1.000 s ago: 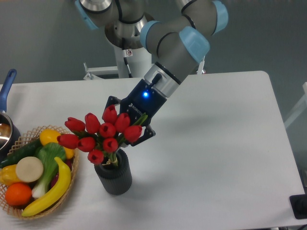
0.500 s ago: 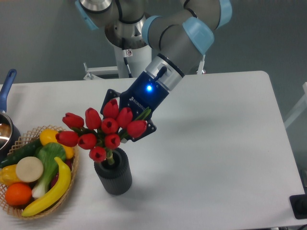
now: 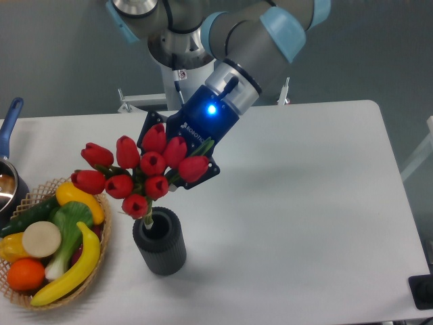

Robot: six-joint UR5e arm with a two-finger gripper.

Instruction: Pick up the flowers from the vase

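The flowers (image 3: 139,173), a bunch of red tulip heads on green stems, hang above the vase (image 3: 160,242), with only the stem ends still reaching into its mouth. The vase is a short dark grey ribbed cylinder standing upright on the white table. My gripper (image 3: 174,168) reaches down from the upper right and is shut on the flowers just behind the heads. The red heads cover most of its fingers, so the grip point is largely hidden.
A wicker basket (image 3: 19,296) of fruit and vegetables sits at the left front, close beside the vase. A pot with a blue handle (image 3: 8,128) stands at the left edge. The robot base (image 3: 177,74) rises behind the table. A dark object (image 3: 423,292) lies at the right front corner.
My gripper has risen up and slightly back with the flowers in it. The bunch has slid upward out of the vase, which has stayed in place.
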